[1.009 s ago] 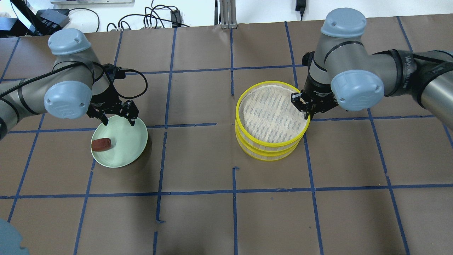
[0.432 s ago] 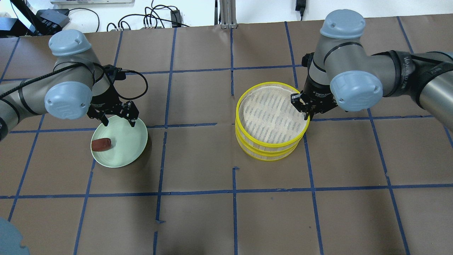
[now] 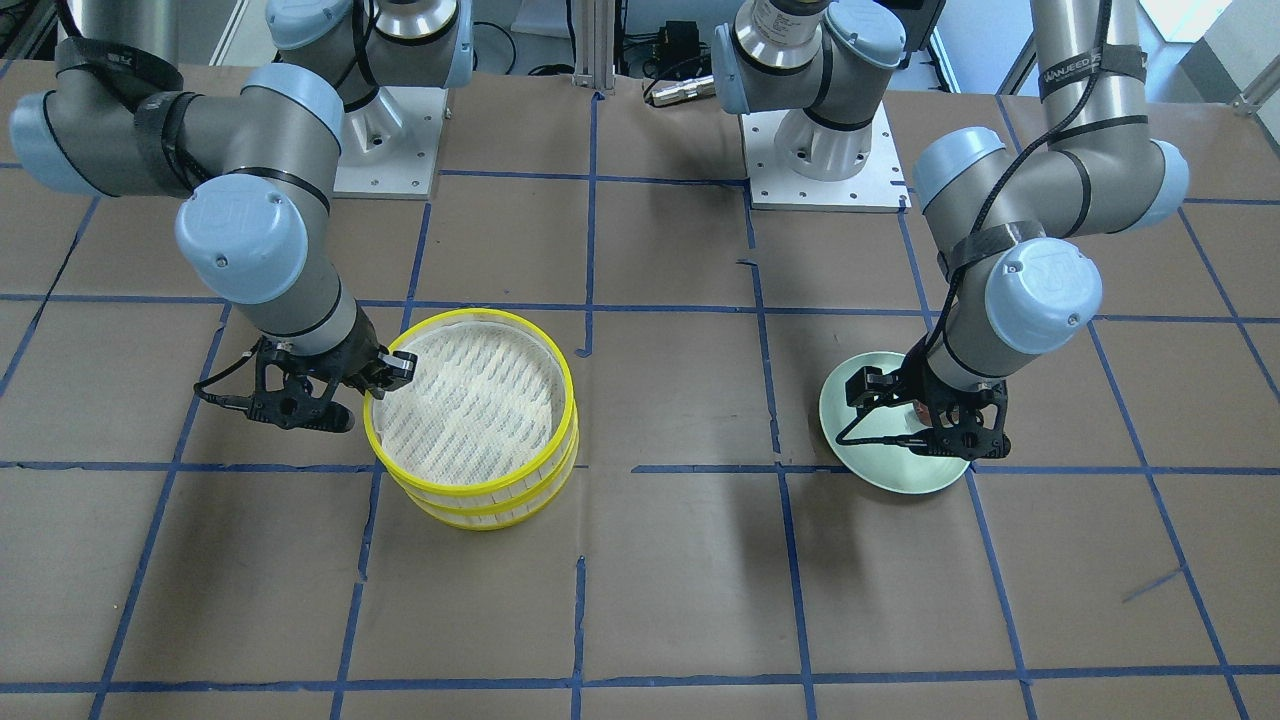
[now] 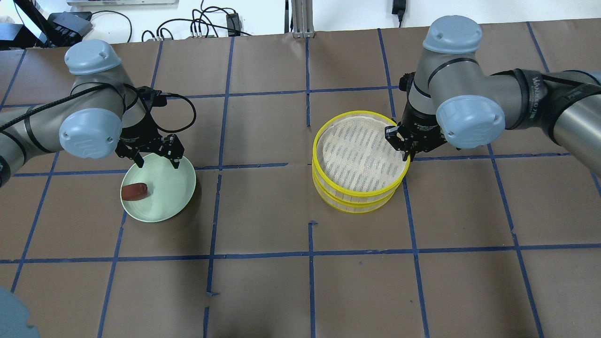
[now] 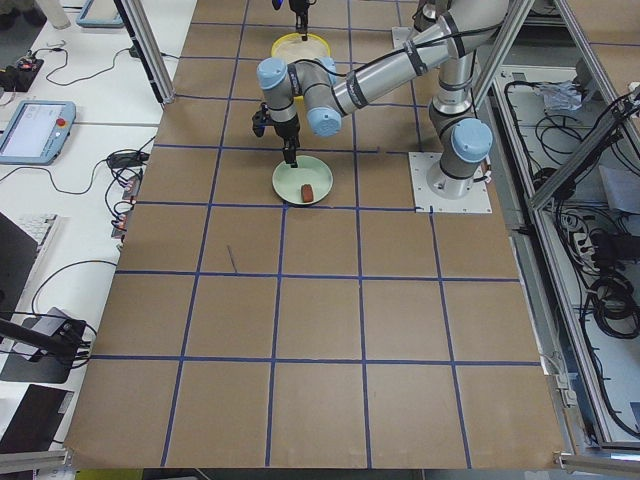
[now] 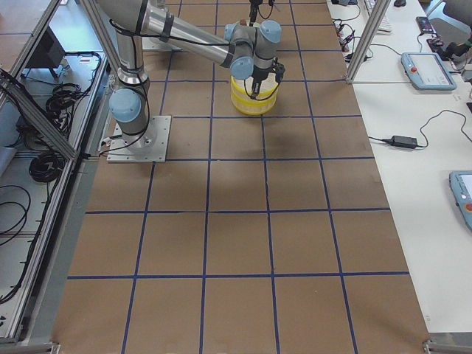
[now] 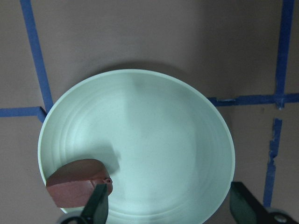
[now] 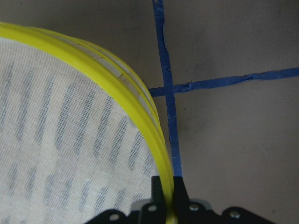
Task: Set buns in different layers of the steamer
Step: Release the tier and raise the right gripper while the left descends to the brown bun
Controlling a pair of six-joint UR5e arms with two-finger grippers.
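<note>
The reddish-brown bun (image 4: 134,191) lies at the left side of the pale green plate (image 4: 171,195). My left gripper (image 4: 158,163) is open and empty, hanging over the plate's far edge. In the left wrist view its fingertips (image 7: 96,207) straddle the plate (image 7: 154,126), with the bun (image 7: 77,184) beside the left one. The two-tier steamer (image 4: 361,193) stands right of centre, its top mesh liner bare. My right gripper (image 4: 406,151) is shut on the top tier's yellow rim (image 8: 135,107) at its right side. The white bun is not in view.
The table is brown paper with a grid of blue tape lines (image 4: 263,256). The two robot bases (image 3: 820,150) stand at the near edge. Cables and gear (image 4: 206,26) lie beyond the far edge.
My right gripper has sunk slightly with the top tier's rim, which moved with it. My left gripper stays open over the plate.
</note>
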